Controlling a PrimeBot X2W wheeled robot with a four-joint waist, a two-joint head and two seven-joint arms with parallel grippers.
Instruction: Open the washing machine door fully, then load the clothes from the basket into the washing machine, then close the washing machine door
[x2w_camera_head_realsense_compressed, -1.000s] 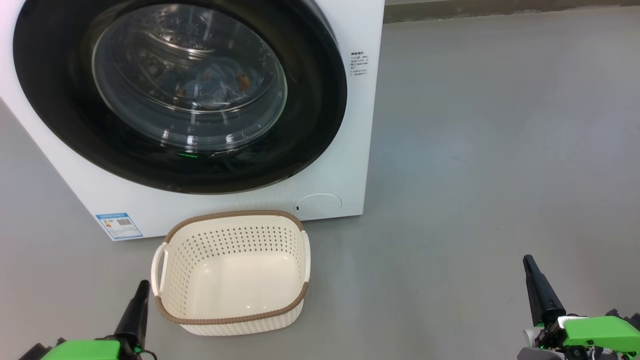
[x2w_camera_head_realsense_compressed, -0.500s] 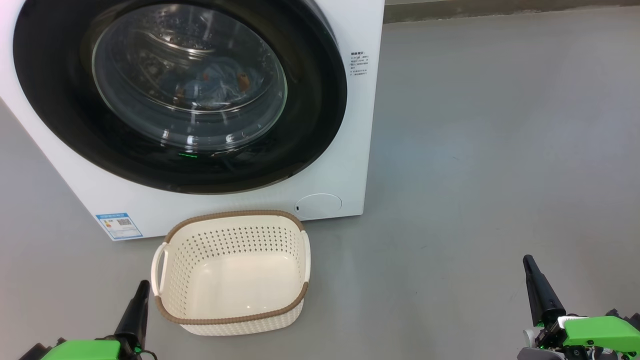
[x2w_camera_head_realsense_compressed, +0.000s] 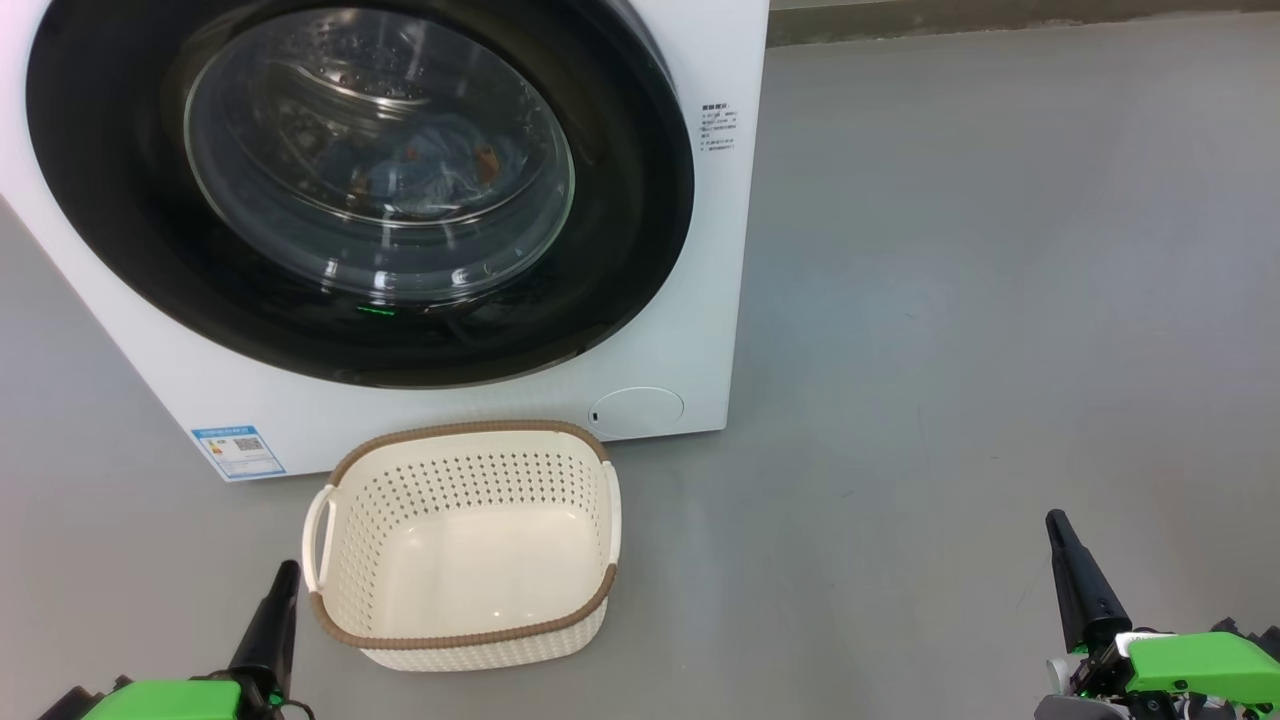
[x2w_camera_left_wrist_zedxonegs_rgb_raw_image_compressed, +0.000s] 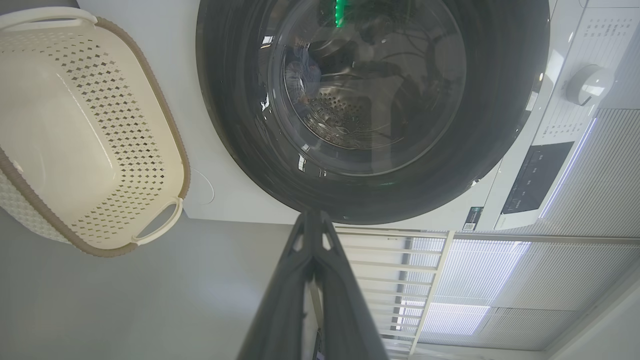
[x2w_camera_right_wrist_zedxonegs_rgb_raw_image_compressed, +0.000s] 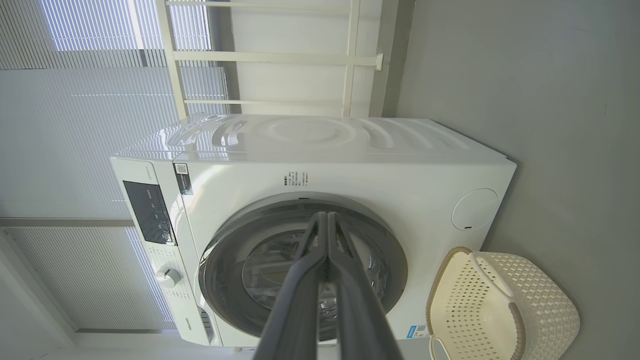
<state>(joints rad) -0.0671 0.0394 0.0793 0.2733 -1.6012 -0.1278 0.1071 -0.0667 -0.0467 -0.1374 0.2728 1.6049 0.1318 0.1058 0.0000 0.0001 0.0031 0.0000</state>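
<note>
The white washing machine (x2w_camera_head_realsense_compressed: 690, 330) stands at the upper left with its round black-ringed door (x2w_camera_head_realsense_compressed: 620, 220) shut flat against its front. Through the glass I see light blue clothes (x2w_camera_head_realsense_compressed: 430, 165) with orange-brown marks lying in the drum. The cream basket (x2w_camera_head_realsense_compressed: 465, 545) with a brown rim sits empty on the floor just before the machine. My left gripper (x2w_camera_head_realsense_compressed: 287, 570) is shut, low beside the basket's left side. My right gripper (x2w_camera_head_realsense_compressed: 1055, 520) is shut, far right over bare floor. The left wrist view has the door (x2w_camera_left_wrist_zedxonegs_rgb_raw_image_compressed: 240, 130), the basket (x2w_camera_left_wrist_zedxonegs_rgb_raw_image_compressed: 75, 150) and the left gripper (x2w_camera_left_wrist_zedxonegs_rgb_raw_image_compressed: 312, 215). In the right wrist view I see the machine (x2w_camera_right_wrist_zedxonegs_rgb_raw_image_compressed: 350, 165), the basket (x2w_camera_right_wrist_zedxonegs_rgb_raw_image_compressed: 500, 310) and the right gripper (x2w_camera_right_wrist_zedxonegs_rgb_raw_image_compressed: 327, 215).
Grey floor (x2w_camera_head_realsense_compressed: 980, 300) spreads to the right of the machine. A wall base (x2w_camera_head_realsense_compressed: 1000, 15) runs along the far edge. In the right wrist view, pale window blinds (x2w_camera_right_wrist_zedxonegs_rgb_raw_image_compressed: 75, 100) and a white frame (x2w_camera_right_wrist_zedxonegs_rgb_raw_image_compressed: 350, 60) stand behind the machine.
</note>
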